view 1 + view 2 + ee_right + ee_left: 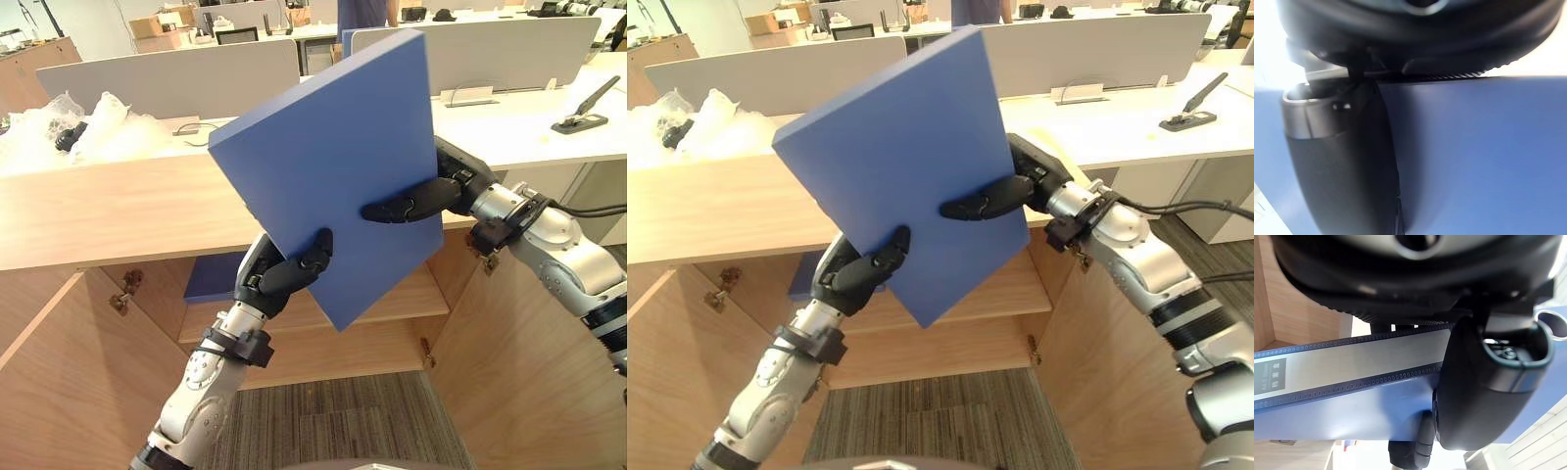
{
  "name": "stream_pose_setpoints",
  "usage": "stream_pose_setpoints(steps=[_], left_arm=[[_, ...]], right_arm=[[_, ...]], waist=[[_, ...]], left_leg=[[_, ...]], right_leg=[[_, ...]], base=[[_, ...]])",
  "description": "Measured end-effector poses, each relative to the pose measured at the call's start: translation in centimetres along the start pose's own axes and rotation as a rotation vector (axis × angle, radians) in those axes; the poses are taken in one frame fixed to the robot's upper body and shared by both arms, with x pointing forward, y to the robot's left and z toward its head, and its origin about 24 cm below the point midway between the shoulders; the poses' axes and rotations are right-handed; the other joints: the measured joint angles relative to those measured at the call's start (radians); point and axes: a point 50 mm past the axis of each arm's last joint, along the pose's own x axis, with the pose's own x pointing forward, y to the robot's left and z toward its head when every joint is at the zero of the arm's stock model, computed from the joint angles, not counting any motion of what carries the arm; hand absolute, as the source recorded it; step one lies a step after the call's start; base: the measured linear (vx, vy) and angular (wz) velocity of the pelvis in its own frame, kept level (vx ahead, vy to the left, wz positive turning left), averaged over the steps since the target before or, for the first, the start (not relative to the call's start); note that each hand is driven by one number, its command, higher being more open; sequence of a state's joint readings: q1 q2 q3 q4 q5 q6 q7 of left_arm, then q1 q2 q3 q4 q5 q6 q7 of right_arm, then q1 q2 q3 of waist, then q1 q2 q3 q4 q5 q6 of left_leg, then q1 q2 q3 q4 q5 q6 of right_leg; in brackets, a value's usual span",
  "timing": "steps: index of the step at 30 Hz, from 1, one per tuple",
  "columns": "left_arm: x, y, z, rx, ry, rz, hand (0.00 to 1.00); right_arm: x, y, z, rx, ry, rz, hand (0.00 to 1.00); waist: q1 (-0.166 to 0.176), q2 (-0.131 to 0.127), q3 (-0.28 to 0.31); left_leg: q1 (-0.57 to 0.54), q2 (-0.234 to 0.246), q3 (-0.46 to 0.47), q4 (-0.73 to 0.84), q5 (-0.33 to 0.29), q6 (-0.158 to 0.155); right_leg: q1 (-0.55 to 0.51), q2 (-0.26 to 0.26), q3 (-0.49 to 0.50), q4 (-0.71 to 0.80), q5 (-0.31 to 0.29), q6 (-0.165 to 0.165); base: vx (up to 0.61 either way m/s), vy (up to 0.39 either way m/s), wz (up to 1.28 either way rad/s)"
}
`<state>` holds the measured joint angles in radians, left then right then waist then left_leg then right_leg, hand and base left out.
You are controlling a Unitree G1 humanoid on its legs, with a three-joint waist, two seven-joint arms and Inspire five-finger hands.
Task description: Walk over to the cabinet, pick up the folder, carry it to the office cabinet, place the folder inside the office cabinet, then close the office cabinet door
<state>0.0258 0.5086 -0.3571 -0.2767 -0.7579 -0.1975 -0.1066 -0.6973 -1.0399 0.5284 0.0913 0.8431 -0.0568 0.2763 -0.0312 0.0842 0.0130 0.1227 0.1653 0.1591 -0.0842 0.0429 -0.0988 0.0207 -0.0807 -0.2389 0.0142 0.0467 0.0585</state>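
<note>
A large blue folder is held up tilted in front of the open wooden cabinet. My left hand clamps its lower edge, thumb across the front face. My right hand is open around its right side, thumb lying on the front. In the left wrist view the folder's spine with a grey label strip runs past the thumb. The folder's blue face lies under the right hand's thumb. A second blue folder lies on the cabinet shelf behind.
Both cabinet doors stand open to either side, the right one close to my right arm. White desks with grey partitions sit beyond the cabinet top. Crumpled plastic lies at the left, a stapler at the right. Grey carpet below.
</note>
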Motion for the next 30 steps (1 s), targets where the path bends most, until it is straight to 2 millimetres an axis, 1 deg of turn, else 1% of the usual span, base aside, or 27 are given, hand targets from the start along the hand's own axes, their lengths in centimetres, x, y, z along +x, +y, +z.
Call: stream_pose_setpoints(steps=[2, 5, 8, 9, 12, 15, 16, 17, 18, 19, 20, 21, 22, 23, 24, 25, 26, 27, 29, 30], left_arm=[[0.3, 0.4, 0.6, 0.043, 0.005, -0.030, 0.00], [0.3, 0.8, 1.3, 0.097, 0.025, -0.077, 0.00], [0.3, 1.4, 1.6, 0.132, 0.020, -0.081, 0.00], [0.3, 1.7, 1.7, 0.135, 0.019, -0.078, 1.00], [0.1, 2.3, 1.0, 0.112, 0.044, -0.096, 1.00], [-0.6, 2.9, -1.0, 0.096, 0.153, -0.103, 1.00], [-1.0, 3.0, -2.1, 0.082, 0.216, -0.119, 1.00], [-1.7, 2.8, -3.7, 0.056, 0.297, -0.144, 1.00], [-2.2, 2.7, -4.8, 0.041, 0.361, -0.167, 1.00], [-3.0, 2.4, -6.3, 0.020, 0.441, -0.203, 1.00], [-3.3, 2.2, -7.0, 0.007, 0.481, -0.221, 1.00], [-4.2, 1.7, -8.7, -0.028, 0.555, -0.248, 1.00], [-4.6, 1.5, -9.5, -0.043, 0.587, -0.255, 1.00], [-5.5, 1.0, -11.0, -0.073, 0.637, -0.250, 1.00], [-6.2, 0.4, -12.5, -0.098, 0.679, -0.242, 1.00], [-6.5, 0.1, -13.1, -0.111, 0.696, -0.235, 1.00], [-7.1, -0.5, -14.3, -0.119, 0.727, -0.223, 1.00], [-7.6, -0.8, -15.3, -0.089, 0.765, -0.211, 1.00], [-8.4, -0.7, -16.2, -0.064, 0.813, -0.180, 1.00], [-9.2, -0.3, -16.9, -0.021, 0.857, -0.144, 1.00]], right_arm=[[-0.2, -0.3, 0.2, 0.004, 0.032, 0.036, 0.00], [-1.1, -1.0, 0.6, -0.028, 0.082, 0.104, 0.00], [-1.3, -0.8, 0.8, -0.025, 0.080, 0.144, 0.00], [-1.3, -0.6, 0.9, -0.024, 0.076, 0.157, 0.00], [-1.4, -0.3, 0.9, -0.036, 0.047, 0.151, 0.00], [-0.9, 0.3, 1.7, -0.144, 0.010, 0.156, 0.00], [-0.7, 0.8, 2.3, -0.203, -0.012, 0.170, 0.00], [-0.5, 1.6, 3.1, -0.275, -0.045, 0.193, 0.00], [-0.4, 2.3, 3.6, -0.312, -0.074, 0.209, 0.00], [-0.1, 3.4, 4.1, -0.333, -0.122, 0.234, 0.00], [0.2, 4.0, 4.3, -0.335, -0.150, 0.246, 0.00], [0.6, 5.3, 5.0, -0.348, -0.221, 0.268, 0.00], [0.7, 5.8, 5.4, -0.360, -0.256, 0.274, 0.00], [0.6, 6.7, 6.4, -0.401, -0.332, 0.276, 0.00], [0.4, 7.3, 7.4, -0.443, -0.417, 0.239, 0.00], [0.3, 7.5, 7.9, -0.456, -0.460, 0.215, 0.00], [0.0, 7.7, 8.7, -0.494, -0.539, 0.150, 0.00], [-0.5, 7.9, 9.3, -0.550, -0.601, 0.077, 0.00], [-1.0, 8.1, 9.2, -0.578, -0.632, 0.032, 0.00], [-1.4, 8.5, 8.5, -0.587, -0.623, 0.020, 0.00]], waist=[[0.002, -0.001, 0.000], [0.005, -0.005, -0.003], [0.004, -0.006, -0.003], [0.002, -0.006, -0.003], [0.003, -0.006, -0.003], [0.002, -0.006, -0.004], [0.001, -0.006, -0.004], [-0.003, -0.006, -0.004], [-0.007, -0.007, -0.004], [-0.014, -0.007, -0.004], [-0.019, -0.007, -0.004], [-0.027, -0.007, -0.004], [-0.028, -0.007, -0.004], [-0.030, -0.008, -0.004], [-0.030, -0.009, -0.004], [-0.029, -0.009, -0.004], [-0.027, -0.010, -0.005], [-0.024, -0.012, -0.007], [-0.023, -0.017, -0.010], [-0.025, -0.023, -0.014]], left_leg=[[-0.002, 0.000, 0.000, 0.000, 0.002, -0.001], [-0.002, 0.002, 0.001, 0.000, 0.003, -0.002], [-0.002, 0.002, 0.005, 0.000, 0.003, -0.002], [-0.003, 0.002, 0.007, 0.000, 0.003, -0.002], [-0.005, 0.003, 0.011, 0.000, 0.002, -0.002], [-0.008, 0.003, 0.018, 0.000, 0.002, -0.002], [-0.010, 0.004, 0.021, 0.000, 0.002, -0.002], [-0.016, 0.004, 0.022, 0.000, 0.002, -0.002], [-0.018, 0.004, 0.022, 0.000, 0.002, -0.002], [-0.018, 0.005, 0.023, 0.000, 0.002, -0.002], [-0.018, 0.005, 0.023, 0.000, 0.002, -0.002], [-0.018, 0.005, 0.024, 0.000, 0.002, -0.002], [-0.018, 0.005, 0.025, 0.000, 0.002, -0.002], [-0.018, 0.005, 0.027, 0.000, 0.002, -0.002], [-0.020, 0.005, 0.027, -0.001, 0.002, -0.002], [-0.021, 0.005, 0.027, -0.001, 0.002, -0.002], [-0.021, 0.005, 0.027, -0.001, 0.002, -0.002], [-0.021, 0.005, 0.027, -0.001, 0.002, -0.002], [-0.021, 0.007, 0.026, -0.001, 0.002, -0.002], [-0.021, 0.007, 0.026, 0.000, 0.002, -0.002]], right_leg=[[0.000, 0.001, 0.000, -0.004, 0.004, -0.001], [0.000, 0.003, 0.001, -0.006, 0.005, -0.002], [-0.002, 0.003, 0.003, -0.005, 0.006, -0.002], [-0.002, 0.003, 0.004, -0.005, 0.006, -0.002], [-0.006, 0.003, 0.006, -0.006, 0.005, -0.003], [-0.014, 0.004, 0.013, -0.005, 0.005, -0.002], [-0.017, 0.005, 0.015, -0.005, 0.006, -0.002], [-0.023, 0.005, 0.015, -0.006, 0.006, -0.002], [-0.025, 0.005, 0.016, -0.006, 0.006, -0.002], [-0.025, 0.006, 0.017, -0.007, 0.006, -0.002], [-0.025, 0.006, 0.018, -0.007, 0.006, -0.002], [-0.027, 0.006, 0.020, -0.007, 0.006, -0.002], [-0.028, 0.006, 0.021, -0.007, 0.006, -0.002], [-0.031, 0.007, 0.025, -0.007, 0.006, -0.002], [-0.033, 0.007, 0.025, -0.007, 0.006, -0.002], [-0.034, 0.007, 0.025, -0.007, 0.006, -0.002], [-0.034, 0.007, 0.025, -0.007, 0.006, -0.002], [-0.033, 0.008, 0.025, -0.007, 0.006, -0.002], [-0.033, 0.008, 0.025, -0.007, 0.006, -0.003], [-0.034, 0.009, 0.025, -0.007, 0.006, -0.003]], base=[[-0.04, 0.020, -0.01], [-0.01, 0.006, 0.00], [0.00, 0.000, 0.00], [0.00, 0.000, 0.00], [0.00, 0.000, 0.00], [-0.01, 0.027, -0.07], [-0.01, 0.022, -0.05], [0.00, 0.022, -0.04], [0.00, 0.000, 0.00], [0.01, 0.019, -0.04], [0.01, 0.022, -0.05], [0.00, 0.016, -0.05], [0.00, 0.022, -0.08], [-0.01, 0.023, -0.06], [-0.01, 0.023, -0.05], [0.00, 0.000, 0.00], [0.00, 0.000, 0.00], [-0.03, 0.023, 0.02], [-0.04, 0.022, 0.00], [-0.05, 0.026, -0.01]])
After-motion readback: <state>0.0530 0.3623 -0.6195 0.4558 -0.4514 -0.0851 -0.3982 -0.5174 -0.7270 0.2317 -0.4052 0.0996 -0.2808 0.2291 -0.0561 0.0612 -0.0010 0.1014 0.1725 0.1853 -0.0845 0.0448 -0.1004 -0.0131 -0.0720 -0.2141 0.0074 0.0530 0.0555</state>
